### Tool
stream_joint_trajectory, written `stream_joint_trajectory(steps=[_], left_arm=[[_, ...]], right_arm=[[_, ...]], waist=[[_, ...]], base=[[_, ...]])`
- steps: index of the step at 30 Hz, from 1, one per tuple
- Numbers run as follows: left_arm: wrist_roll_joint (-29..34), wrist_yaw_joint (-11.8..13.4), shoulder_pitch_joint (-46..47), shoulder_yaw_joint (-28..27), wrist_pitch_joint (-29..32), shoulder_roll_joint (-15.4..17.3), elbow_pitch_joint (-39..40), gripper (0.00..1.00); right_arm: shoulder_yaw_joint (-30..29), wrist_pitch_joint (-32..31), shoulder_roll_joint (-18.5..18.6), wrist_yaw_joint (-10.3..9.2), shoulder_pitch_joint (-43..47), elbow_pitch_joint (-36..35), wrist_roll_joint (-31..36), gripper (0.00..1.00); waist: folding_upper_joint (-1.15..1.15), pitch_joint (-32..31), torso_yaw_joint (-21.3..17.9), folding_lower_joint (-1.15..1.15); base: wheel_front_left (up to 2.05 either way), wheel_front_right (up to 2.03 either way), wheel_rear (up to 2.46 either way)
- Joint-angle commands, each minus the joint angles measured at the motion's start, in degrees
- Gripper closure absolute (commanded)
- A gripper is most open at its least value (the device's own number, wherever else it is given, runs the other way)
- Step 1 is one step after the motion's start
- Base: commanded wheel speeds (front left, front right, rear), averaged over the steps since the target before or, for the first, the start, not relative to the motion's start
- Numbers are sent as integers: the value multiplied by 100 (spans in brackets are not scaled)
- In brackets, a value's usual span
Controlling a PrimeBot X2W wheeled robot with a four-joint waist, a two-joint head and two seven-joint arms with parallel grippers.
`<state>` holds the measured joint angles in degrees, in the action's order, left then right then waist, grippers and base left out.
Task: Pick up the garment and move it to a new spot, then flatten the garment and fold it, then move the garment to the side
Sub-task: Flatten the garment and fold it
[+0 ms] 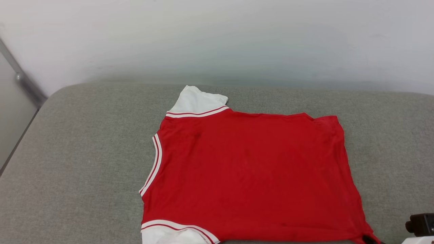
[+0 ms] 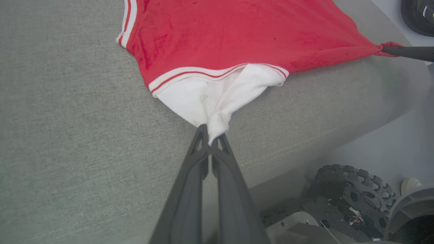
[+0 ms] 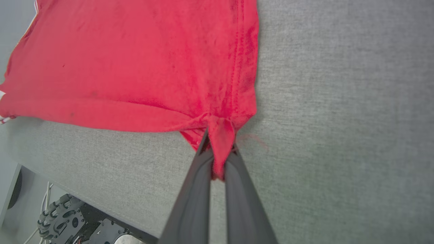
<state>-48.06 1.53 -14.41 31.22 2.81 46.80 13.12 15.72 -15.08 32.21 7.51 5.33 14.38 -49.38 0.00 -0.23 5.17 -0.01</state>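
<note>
On grey padded surface [image 1: 84, 152], close to its near edge: noted red jersey [image 1: 251, 169] lying spread and nearly flat, striped armhole trim [image 1: 156, 162] to the left, plain red face up, no print showing. Found left gripper [image 2: 212, 134] with jaws closed on the near white panel corner [image 2: 217, 118], drawn to a point. Found right gripper [image 3: 219, 145] with jaws closed on the near red hem corner [image 3: 222, 132], likewise drawn taut. Judged stage: pickup and relocation apparently done; flattening in hand, by tensioning the near edge from 2 corners. Logged slight wrinkling along the right hem. Cannot confirm any fold made. Left to do: finish smoothing, fold, then shift to the side.
</note>
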Motion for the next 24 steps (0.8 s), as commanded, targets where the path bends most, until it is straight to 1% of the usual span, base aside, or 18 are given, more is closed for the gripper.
stream_joint_trajectory(steps=[1,3,7,8,11,14,20,24], left_arm=[[61,-23,49,-48,-77,36,25,100],[183,-21,221,-137,-199,75,30,100],[316,-44,590,-296,-360,36,36,100],[316,-44,590,-296,-360,36,36,100],[401,-90,964,-357,-342,-7,47,100],[480,-128,1380,-375,-304,-118,-19,100],[559,-146,2221,-495,-312,-365,-498,100],[573,-299,2720,-500,-287,-477,-976,100]], right_arm=[[-92,-65,10,-4,82,-122,18,100],[-195,-156,-27,-4,84,-302,30,100],[-414,-356,-105,-3,-81,-636,4,100],[-414,-356,-105,-3,-81,-636,4,100],[-590,-525,-151,-3,-267,-831,63,100],[-705,-745,-227,-3,-519,-977,171,100],[-767,-1170,-376,-3,-1174,-1055,556,100],[-672,-1409,-523,-3,-1679,-866,809,100]], waist=[[0,40,-32,1],[0,98,-56,1],[0,275,-82,1],[0,275,-82,1],[0,458,-100,1],[0,697,-128,1],[0,1194,-196,1],[0,1493,-262,1]], base=[[0,0,0],[0,0,0],[0,0,0],[0,0,0],[0,0,0],[0,0,0],[0,0,0],[0,0,0]])
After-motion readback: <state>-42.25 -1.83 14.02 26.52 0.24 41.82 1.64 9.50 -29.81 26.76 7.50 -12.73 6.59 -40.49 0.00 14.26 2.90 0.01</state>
